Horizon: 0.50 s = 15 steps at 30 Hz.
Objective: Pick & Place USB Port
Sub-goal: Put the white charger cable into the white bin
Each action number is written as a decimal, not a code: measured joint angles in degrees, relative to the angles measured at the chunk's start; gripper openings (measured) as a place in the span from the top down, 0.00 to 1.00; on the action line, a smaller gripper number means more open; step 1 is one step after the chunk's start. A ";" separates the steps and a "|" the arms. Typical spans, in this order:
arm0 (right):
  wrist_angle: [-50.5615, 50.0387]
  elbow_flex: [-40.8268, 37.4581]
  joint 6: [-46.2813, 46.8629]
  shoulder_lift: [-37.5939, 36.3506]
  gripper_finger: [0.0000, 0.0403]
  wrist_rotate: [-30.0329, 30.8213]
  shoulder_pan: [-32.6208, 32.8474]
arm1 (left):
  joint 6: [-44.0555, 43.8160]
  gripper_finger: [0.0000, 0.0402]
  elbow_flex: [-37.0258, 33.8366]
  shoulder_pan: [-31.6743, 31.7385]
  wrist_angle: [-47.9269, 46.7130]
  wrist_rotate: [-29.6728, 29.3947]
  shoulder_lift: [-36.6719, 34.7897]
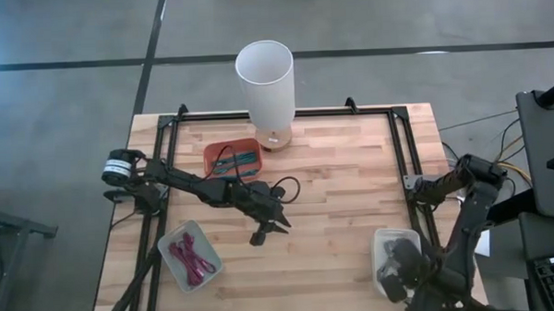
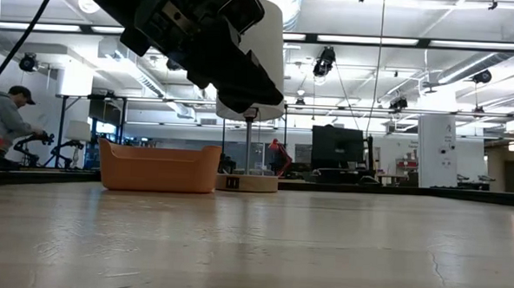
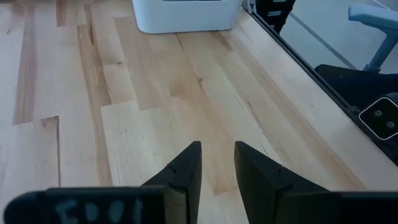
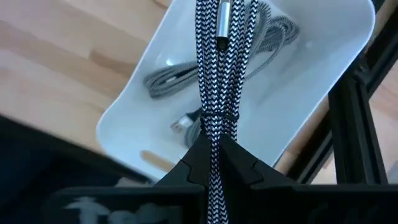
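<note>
Two dark, matte black jointed arms, built of slim tubular links and blocky joint housings; the left arm (image 1: 190, 186) starts from a round black base capped with a pale, silvery disc, and a thin black cable loops beside its wrist; the right arm (image 1: 464, 214) is bulkier at its joints, with a small pale plate near its shoulder; the left arm's fingers (image 3: 183, 177) are black, wedge-shaped and taper to flat tips; faint pale handwritten lettering marks each wrist housing; the right arm's fingers (image 4: 239, 165) are likewise black and angular.
</note>
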 joint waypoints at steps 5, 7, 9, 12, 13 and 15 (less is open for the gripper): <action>1.60 -3.01 -0.02 1.41 0.97 0.35 -0.20 | 0.00 0.76 0.00 0.01 0.22 -0.02 0.00; 2.57 -4.10 -0.02 1.59 0.96 0.45 -0.17 | 0.00 0.76 0.00 0.02 0.19 -0.02 0.00; 3.35 -5.30 -0.02 1.59 0.94 0.46 -0.11 | 0.00 0.76 0.00 0.00 0.18 -0.02 0.00; 5.31 -7.48 -0.27 1.59 0.90 0.43 -0.12 | 0.00 0.76 0.00 0.02 0.16 -0.02 0.00; 5.70 -8.10 -0.47 1.59 0.88 0.44 -0.13 | 0.00 0.76 0.00 0.01 0.14 -0.02 0.00; 6.51 -9.31 -0.91 1.59 0.85 0.46 -0.16 | -0.05 0.76 0.00 0.01 0.14 -0.02 0.00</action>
